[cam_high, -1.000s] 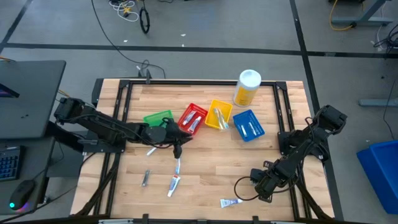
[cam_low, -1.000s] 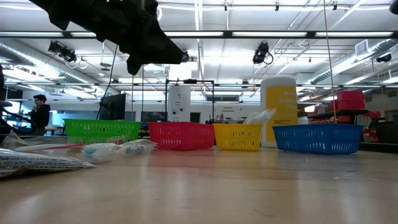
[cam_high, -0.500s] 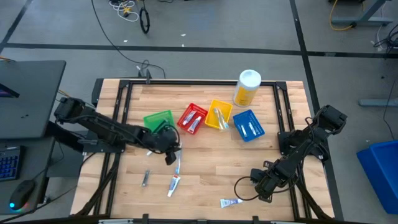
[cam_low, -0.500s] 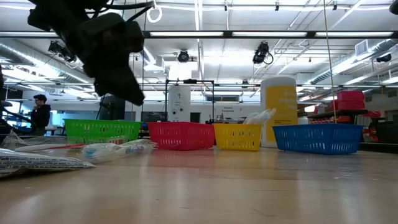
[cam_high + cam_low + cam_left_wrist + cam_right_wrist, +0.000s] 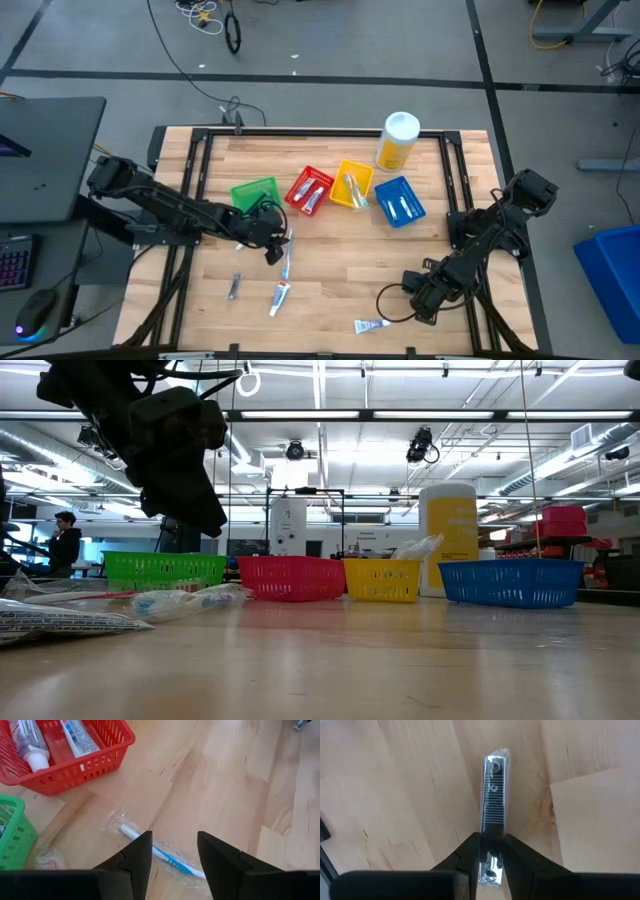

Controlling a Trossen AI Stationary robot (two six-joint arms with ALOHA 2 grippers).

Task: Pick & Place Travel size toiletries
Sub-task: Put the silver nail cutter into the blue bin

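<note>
Two grippers are in view. The left gripper (image 5: 172, 857) hangs above the middle of the table (image 5: 330, 305) with its jaws spread and nothing between them. Directly under the gap lies a wrapped toothbrush (image 5: 162, 855), white with a blue handle, flat on the wood just in front of the red bin (image 5: 67, 767) and green bin (image 5: 12, 835). The red bin already holds two toothpaste tubes (image 5: 80, 737). More toiletries lie loose nearer the front edge: a toothpaste tube (image 5: 279, 296) and a small dark item (image 5: 233, 287).

The right gripper (image 5: 492, 855), near the front right corner, has its fingers pinched narrowly on a clear packet holding a metal clipper (image 5: 494, 795).

Likely risks: the toothbrush lies slantwise to the left jaws, so they may catch only the slippery wrapper and let it slide. The low, flat toothbrush may also make the fingertips scrape the wood.
</note>
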